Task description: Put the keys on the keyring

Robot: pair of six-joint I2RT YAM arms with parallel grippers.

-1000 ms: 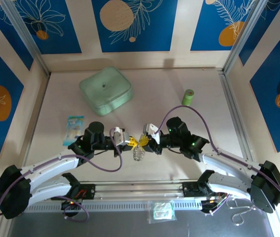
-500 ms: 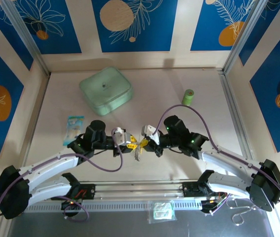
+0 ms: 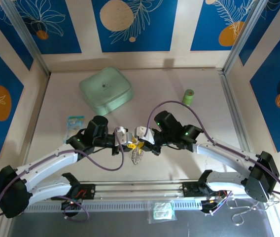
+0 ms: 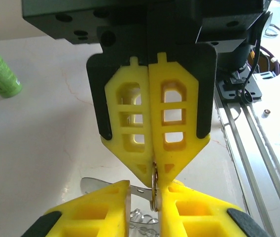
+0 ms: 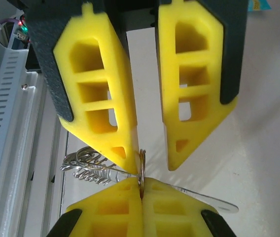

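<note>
Right wrist: keyring (image 5: 142, 169) thin, edge-on

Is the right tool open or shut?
Shut. The right tool has its yellow fingers pressed together, no gap, pinching the keyring by its thin edge.

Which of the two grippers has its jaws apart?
The left gripper: a gap shows between its fingers, while the right gripper is pinched shut on the keyring.
</note>
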